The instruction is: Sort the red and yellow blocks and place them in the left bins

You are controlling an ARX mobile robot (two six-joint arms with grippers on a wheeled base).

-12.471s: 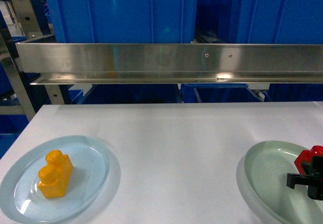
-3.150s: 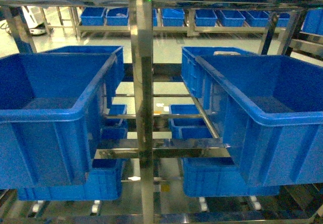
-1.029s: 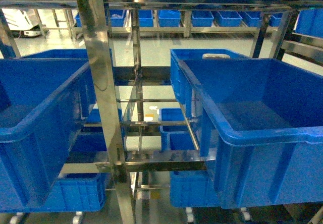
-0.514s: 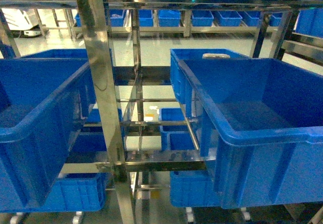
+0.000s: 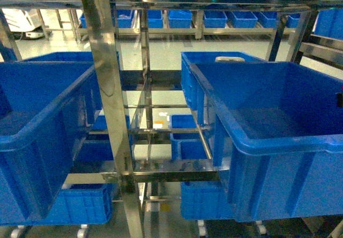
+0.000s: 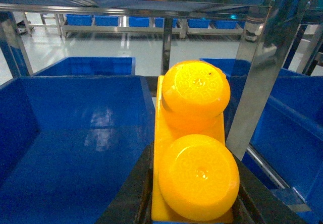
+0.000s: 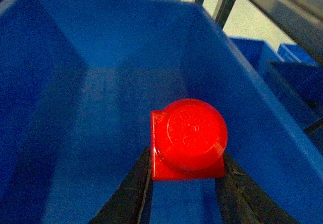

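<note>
Crates of deep blue plastic fill the head view, one left bin (image 5: 37, 136) and one right bin (image 5: 278, 136) either side of a steel rack post (image 5: 110, 109), just the right gripper's edge showing at the right border. Left wrist: the left gripper (image 6: 194, 193) fingers clamp the yellow block (image 6: 194, 148) above an open bin floor (image 6: 75, 158), a post just right. Right wrist: the right gripper (image 7: 184, 183) fingers clamp the red block (image 7: 187, 139) over a bin interior (image 7: 91, 108), walls well apart.

Head view faces the rack (image 5: 107, 104) level, wrist views look closely down into blue crates (image 7: 75, 82) — shared.

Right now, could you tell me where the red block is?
In the right wrist view, the red block sits gripped in the right claw, above a blue bin.
</note>
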